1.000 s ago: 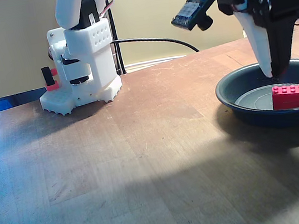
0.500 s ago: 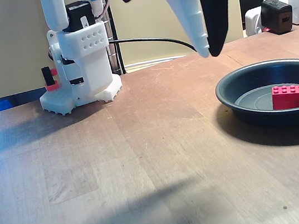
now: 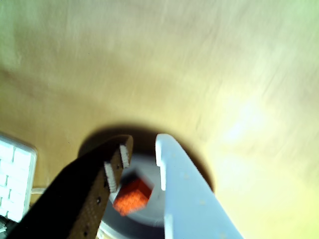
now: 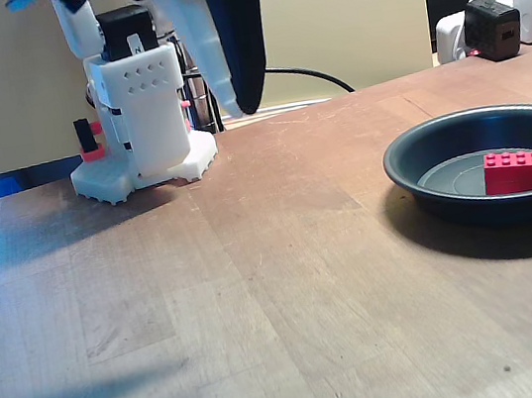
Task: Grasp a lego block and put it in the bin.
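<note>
Lego block (image 4: 514,171) in bin (image 4: 423,176) (unobstructed).

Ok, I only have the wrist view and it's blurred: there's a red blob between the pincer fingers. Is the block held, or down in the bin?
Observer: Not held. In the fixed view the lego block lies studs up on the flat bottom of the bin.
Operator: Where is the pincer relative to the bin?
Observer: The pincer hangs high above the table, well left of the bin in the fixed view. It is beside the white robot base, with nothing between its fingers.
Operator: Anything else near the bin?
Observer: Behind it, at the table's far edge, sits a black charger.
</note>
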